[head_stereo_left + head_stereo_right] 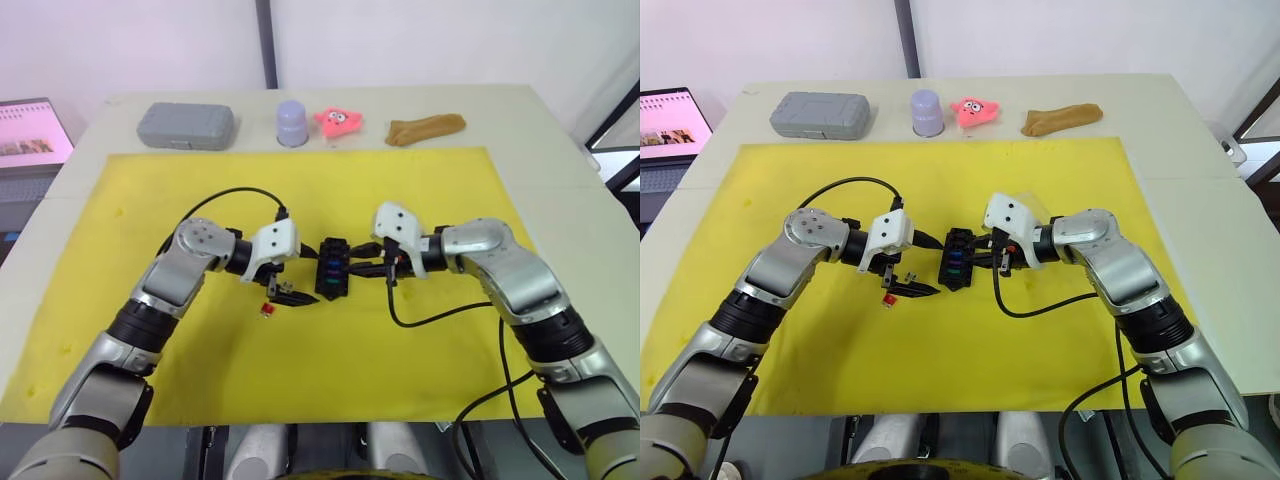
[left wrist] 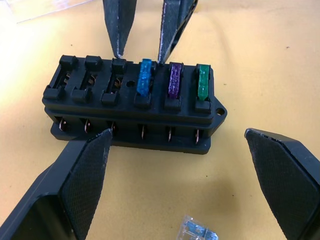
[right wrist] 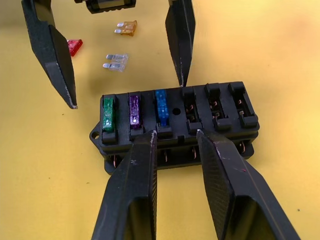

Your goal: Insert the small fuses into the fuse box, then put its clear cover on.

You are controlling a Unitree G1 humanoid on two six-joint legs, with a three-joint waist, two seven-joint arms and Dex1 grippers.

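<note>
Pale table (image 1: 560,150) w/ yellow mat (image 1: 420,190) over most of it. Along far edge, off mat: grey case (image 1: 186,126), lilac cup (image 1: 292,123), pink toy (image 1: 339,122), tan cloth (image 1: 425,129). Laptop (image 1: 32,135) at left edge.

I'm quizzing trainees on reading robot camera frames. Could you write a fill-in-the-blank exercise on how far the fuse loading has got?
1. The small black rectangular plastic fuse box holds ____ fuses.
2. Between the green blade fuse and the blue blade fuse sits a ____ one.
3. The number of slots without a fuse is ____.
4. The red, amber and clear grey fuses lie loose on the ____ mat.

Missing words: three; purple; three; yellow
</note>
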